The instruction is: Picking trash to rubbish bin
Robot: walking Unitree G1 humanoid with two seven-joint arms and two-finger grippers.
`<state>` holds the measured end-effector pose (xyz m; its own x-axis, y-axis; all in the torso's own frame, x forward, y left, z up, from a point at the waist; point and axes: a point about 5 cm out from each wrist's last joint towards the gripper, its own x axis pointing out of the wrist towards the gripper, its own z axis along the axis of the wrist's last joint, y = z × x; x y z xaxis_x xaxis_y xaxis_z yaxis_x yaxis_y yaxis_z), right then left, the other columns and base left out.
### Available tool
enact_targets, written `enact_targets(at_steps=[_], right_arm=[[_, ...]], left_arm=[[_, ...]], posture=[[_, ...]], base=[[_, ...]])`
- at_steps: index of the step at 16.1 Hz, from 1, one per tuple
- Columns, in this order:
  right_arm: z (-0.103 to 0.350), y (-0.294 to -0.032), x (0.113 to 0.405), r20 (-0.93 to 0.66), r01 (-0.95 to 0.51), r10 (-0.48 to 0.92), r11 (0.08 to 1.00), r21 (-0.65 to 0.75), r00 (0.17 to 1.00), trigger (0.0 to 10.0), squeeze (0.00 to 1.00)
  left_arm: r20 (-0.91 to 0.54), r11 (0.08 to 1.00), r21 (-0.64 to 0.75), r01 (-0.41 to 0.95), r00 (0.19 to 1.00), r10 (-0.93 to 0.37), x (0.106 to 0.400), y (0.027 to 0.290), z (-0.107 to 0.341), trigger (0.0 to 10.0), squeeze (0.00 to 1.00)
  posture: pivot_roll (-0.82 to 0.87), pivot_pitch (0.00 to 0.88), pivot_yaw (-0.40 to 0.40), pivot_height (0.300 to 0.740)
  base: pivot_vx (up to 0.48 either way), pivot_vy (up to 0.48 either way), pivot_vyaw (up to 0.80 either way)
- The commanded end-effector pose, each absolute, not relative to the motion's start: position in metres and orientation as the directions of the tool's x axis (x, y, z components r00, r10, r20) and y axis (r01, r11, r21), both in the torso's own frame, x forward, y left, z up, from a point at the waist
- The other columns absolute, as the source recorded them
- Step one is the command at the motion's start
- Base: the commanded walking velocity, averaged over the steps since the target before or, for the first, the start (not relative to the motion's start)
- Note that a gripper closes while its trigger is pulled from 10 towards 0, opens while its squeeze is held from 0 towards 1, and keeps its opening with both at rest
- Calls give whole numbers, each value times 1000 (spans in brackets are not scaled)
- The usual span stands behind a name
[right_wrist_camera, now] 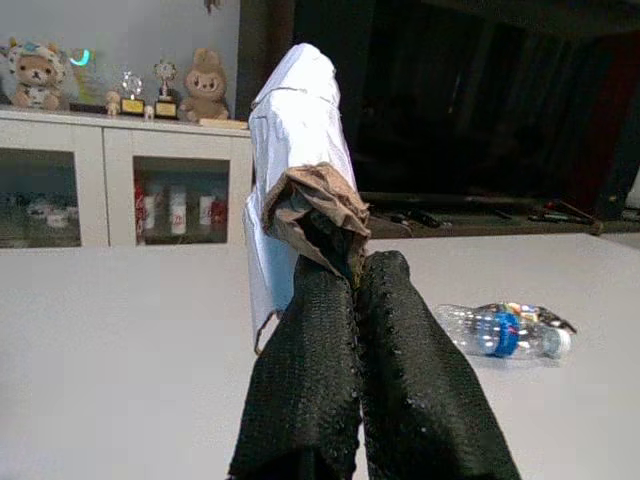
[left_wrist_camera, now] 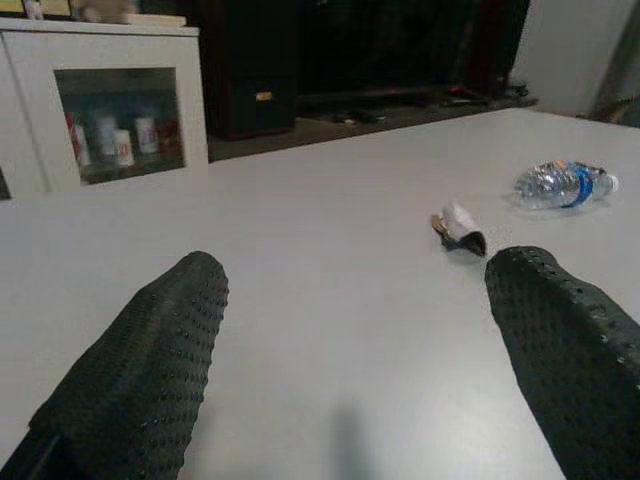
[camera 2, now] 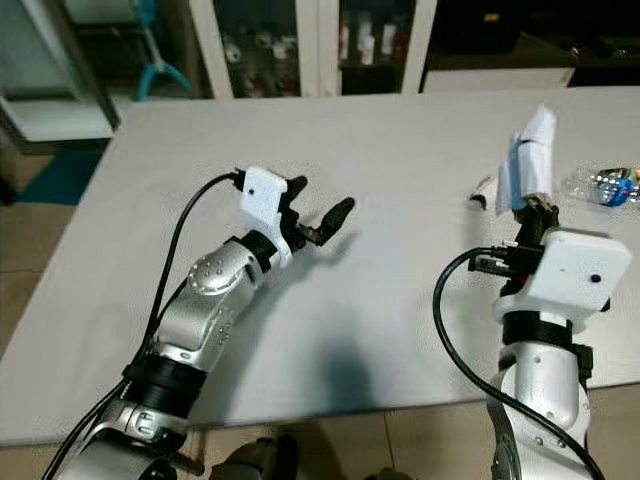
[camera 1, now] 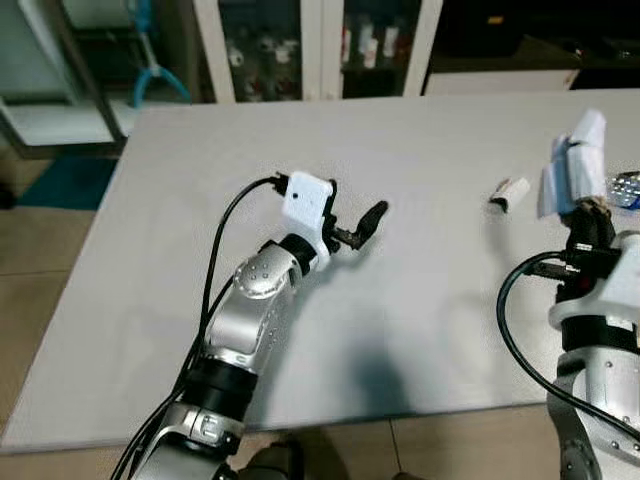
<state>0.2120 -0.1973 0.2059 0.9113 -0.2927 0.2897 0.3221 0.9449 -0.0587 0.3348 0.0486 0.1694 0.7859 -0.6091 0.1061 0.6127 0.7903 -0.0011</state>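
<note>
White paper, crumpled and partly brown at its lower end, makes up the trash wrapper (right_wrist_camera: 297,150) now held above the right side of the grey bench (camera 1: 400,150). It looks very light, soft and easily crushed, so it needs only a modest pinch; by the look of it, the bunched brown end is the sensible place to hold it, since the loose white upper part would fold or tear away. The right gripper (right_wrist_camera: 350,275) has its two black fingers pressed together on exactly that brown end, and the paper stands upright out of the fingertips, clear of the bench surface.

Three more pieces of rubbish lie on the bench on the right. A small scrap (left_wrist_camera: 460,228), white with a dark edge, rests beyond the right gripper; it is probably as light and limp as the held wrapper and would want a pinch low against the bench. Farther right, just in front of a dark, colourful wrapper, lies a clear plastic bottle (left_wrist_camera: 560,184) with a blue label, on its side. It is likely light, smooth and springy, prone to rolling or slipping, and is best taken across its middle.

The left gripper (camera 1: 358,228) hovers over the middle of the bench with its fingers well apart, holding and touching nothing. No rubbish bin can be made out.
</note>
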Motion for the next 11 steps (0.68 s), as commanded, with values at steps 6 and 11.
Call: enact_targets(at_steps=[6,11], right_arm=[[210,-198,211,288,341,-309,938,-68,906,10000,0],[211,-197,211,289,337,-302,938,-77,908,10000,0]], left_arm=[[111,781,8,624,776,-621,338,40,170,10000,0],[106,782,9,623,777,-620,339,40,168,10000,0]], posture=[[57,88,16,740],[56,89,15,740]], base=[[0,-423,285],[0,-425,0]])
